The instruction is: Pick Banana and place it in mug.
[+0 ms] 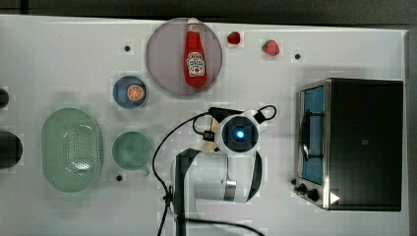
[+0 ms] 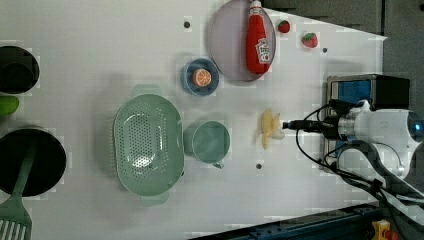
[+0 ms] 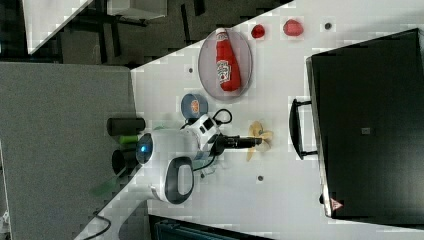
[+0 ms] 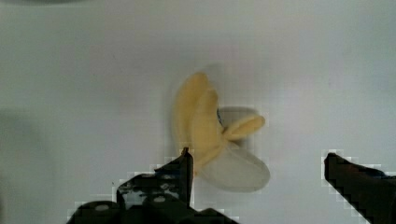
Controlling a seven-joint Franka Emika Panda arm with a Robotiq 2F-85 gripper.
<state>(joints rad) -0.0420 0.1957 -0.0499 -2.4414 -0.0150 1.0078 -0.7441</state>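
**Open gripper poised at the banana on a white table**

Top view: the arm (image 1: 223, 177) reaches in from the bottom edge, its wrist covering most of the banana; a sliver of pale peel (image 1: 210, 146) shows at the wrist's left. The mug (image 1: 132, 151) stands well to the top view's left, just right of a strainer (image 1: 72, 149). Above the mug sits a blue bowl (image 1: 130, 92) holding an orange slice. A ketchup bottle (image 1: 195, 54) lies on a round plate (image 1: 164, 59), with two strawberries (image 1: 234, 38) to its right. A toaster oven (image 1: 361, 143) stands at the right.

Left view: the banana (image 2: 270, 128) lies on the table (image 2: 100, 50) between the mug (image 2: 209, 141) and the gripper (image 2: 286, 125), whose dark tips meet its right side. Its long axis runs up and down the picture, the peel splayed.

Right view: the gripper (image 3: 256, 142) points toward the right view's right, its tip over the banana (image 3: 257, 137), which lies with its length up and down, near the oven handle (image 3: 295, 129).

Wrist view: the banana (image 4: 212, 133) lies between the spread fingers (image 4: 180, 172), nearer one finger. The yellow curved body and the cream tip point opposite ways, and one peel flap sticks out sideways. The jaws stand wide apart, gripping nothing.
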